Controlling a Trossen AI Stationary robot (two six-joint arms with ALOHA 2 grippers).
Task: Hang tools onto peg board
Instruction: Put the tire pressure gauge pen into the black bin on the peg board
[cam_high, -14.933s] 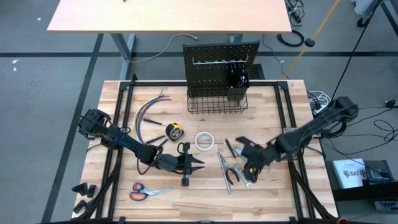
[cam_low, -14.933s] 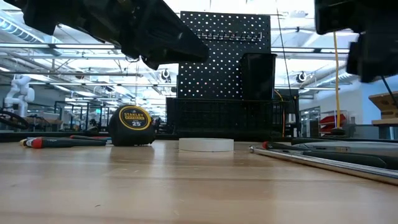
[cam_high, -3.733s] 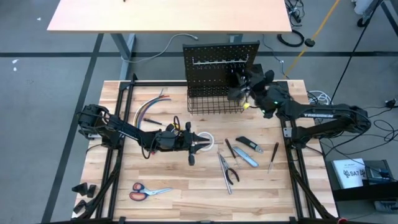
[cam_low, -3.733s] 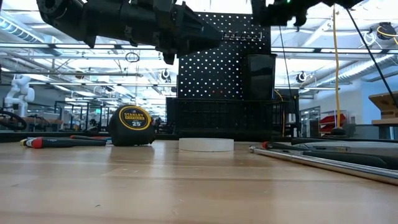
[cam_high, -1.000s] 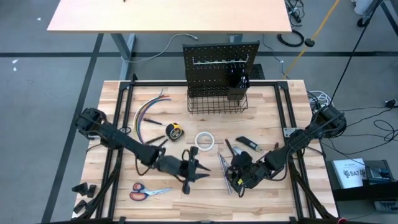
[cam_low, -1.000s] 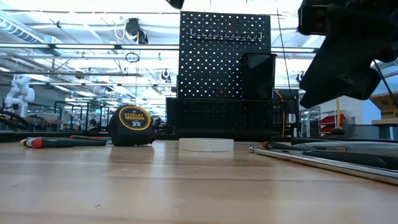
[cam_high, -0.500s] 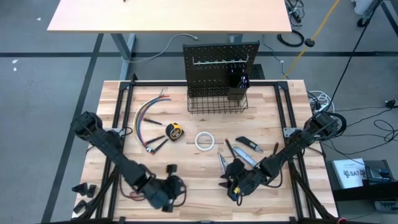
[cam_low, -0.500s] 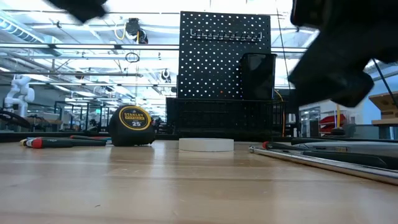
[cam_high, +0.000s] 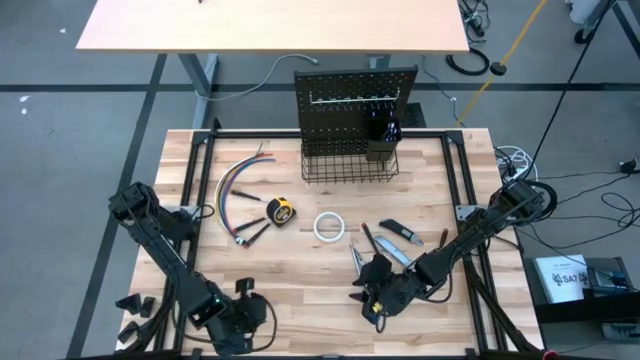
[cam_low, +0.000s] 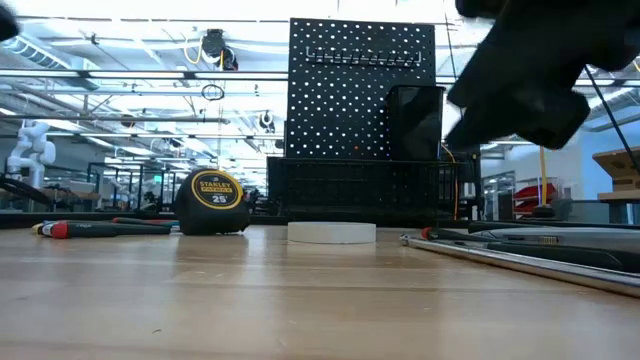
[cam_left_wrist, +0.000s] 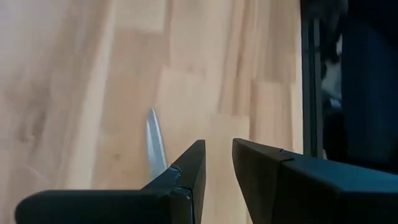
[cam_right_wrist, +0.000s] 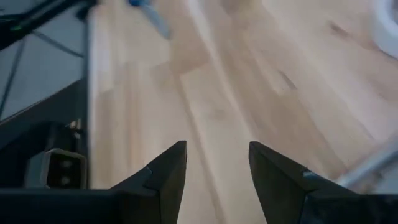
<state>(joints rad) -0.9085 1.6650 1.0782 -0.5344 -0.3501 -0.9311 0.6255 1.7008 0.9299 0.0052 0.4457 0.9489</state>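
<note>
Hovering over tools, both grippers empty
Right gripper (cam_high: 371, 297), jaws parted, nearest the pliers (cam_high: 356, 262), lengthwise toward peg board (cam_high: 352, 100); left gripper (cam_left_wrist: 216, 168) slightly parted, by scissors blade (cam_left_wrist: 155, 142)

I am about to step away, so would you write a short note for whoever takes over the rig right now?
Left gripper: low at the table's near left edge, jaws slightly apart and empty, beside a silver blade, probably the scissors.
Right gripper: jaws open, empty, low over the near right by the wrench.
Peg board: upright at the far edge. Something dark stands in its cup. I can see nothing clearly hung on the rail.
Left to do: the tape measure, screwdrivers, knife and wrench lie on the table, not yet hung.
</note>
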